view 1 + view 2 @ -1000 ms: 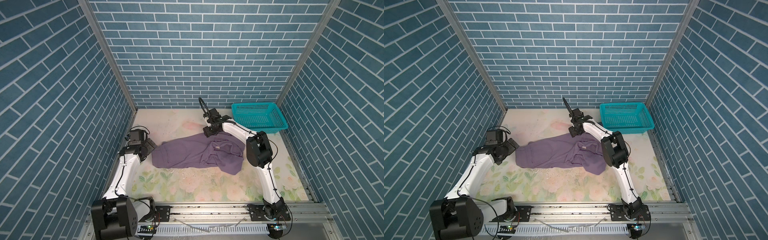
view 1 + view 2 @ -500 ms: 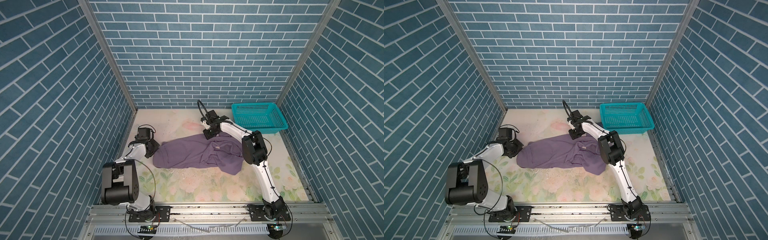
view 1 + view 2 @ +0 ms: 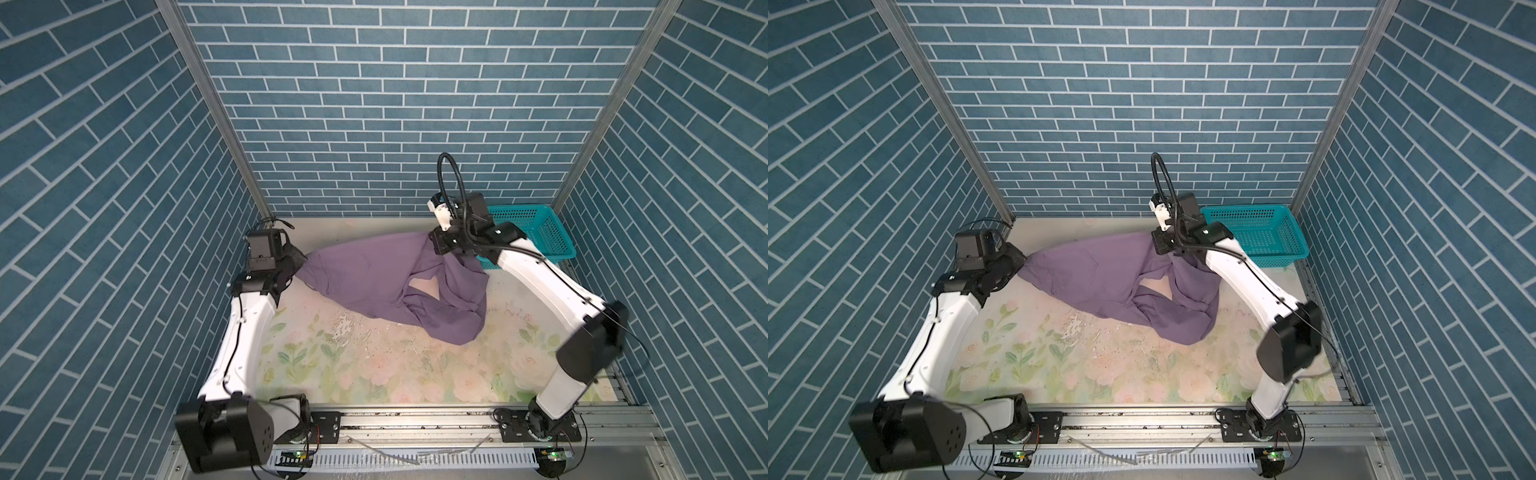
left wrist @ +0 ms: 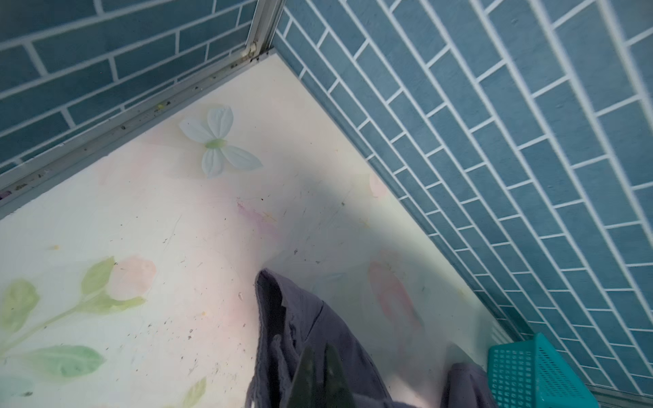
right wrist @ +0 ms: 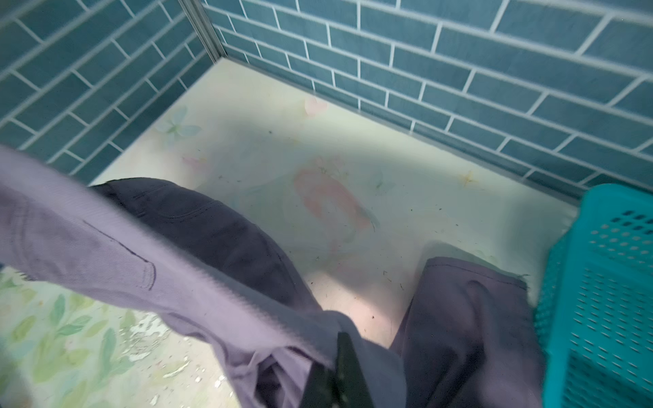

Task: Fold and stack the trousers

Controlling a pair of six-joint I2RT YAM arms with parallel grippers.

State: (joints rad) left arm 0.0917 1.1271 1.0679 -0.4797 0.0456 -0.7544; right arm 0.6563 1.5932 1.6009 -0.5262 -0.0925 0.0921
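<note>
My left gripper (image 3: 301, 263) sits near the table's left edge, toward the far left corner, its fingers (image 4: 319, 374) pressed together on one end of the purple trousers (image 3: 374, 278). The cloth draws to a point there. My right gripper (image 3: 437, 246) is raised over the far side of the table (image 3: 374, 374), right of the middle. Its fingers (image 5: 341, 371) pinch a bunched fold of the same trousers.

Between the two grips the cloth hangs as a wide sheet across the far half of the table, with a back pocket seam showing on it. Below my right gripper the rest drops and loops, leaving a gap where the floral tabletop shows through. The lowest fold lies on the table right of centre.

The teal plastic basket (image 3: 555, 224) stands in the far right corner, just behind my right wrist. One trouser leg end lies just beside its left wall. Whether they touch I cannot tell.

The left wall (image 3: 124, 208) is close beside my left gripper, and the back wall (image 3: 395, 124) is near behind my right one. A black cable (image 3: 446, 166) arches up from my right wrist. The near half of the table carries only the floral print and scuffed patches.
</note>
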